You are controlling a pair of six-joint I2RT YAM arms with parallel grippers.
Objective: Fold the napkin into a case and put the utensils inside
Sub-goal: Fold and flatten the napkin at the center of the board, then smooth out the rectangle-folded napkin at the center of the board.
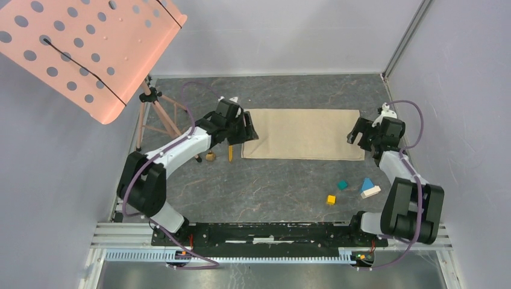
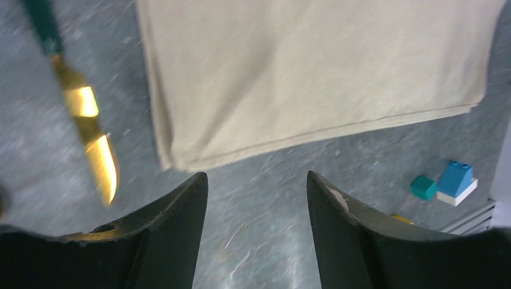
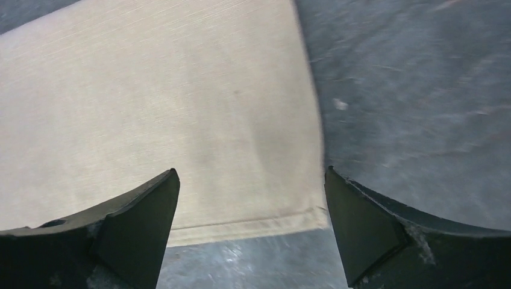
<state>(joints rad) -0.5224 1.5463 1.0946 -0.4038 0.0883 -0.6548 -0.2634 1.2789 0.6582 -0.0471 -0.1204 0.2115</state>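
Note:
The beige napkin (image 1: 304, 133) lies flat on the table as a long rectangle, also seen as napkin (image 2: 313, 78) and napkin (image 3: 163, 114). My left gripper (image 1: 249, 129) hangs at its left end, open, with only bare table between its fingers (image 2: 256, 174). My right gripper (image 1: 360, 136) is at the right end, open above the napkin's near right corner (image 3: 251, 170). The gold knife (image 1: 231, 153) with a teal handle lies just left of the napkin, blade (image 2: 99, 150) towards the near edge. A round gold piece (image 1: 210, 156) beside it looks like the spoon's bowl; its handle is hidden under my left arm.
A teal cube (image 1: 342, 185), a yellow cube (image 1: 331, 199) and a blue-and-white block (image 1: 369, 188) lie near the front right, the blue one (image 2: 455, 180) also in the left wrist view. A pink perforated panel (image 1: 90, 48) on a tripod (image 1: 153, 117) stands at the back left.

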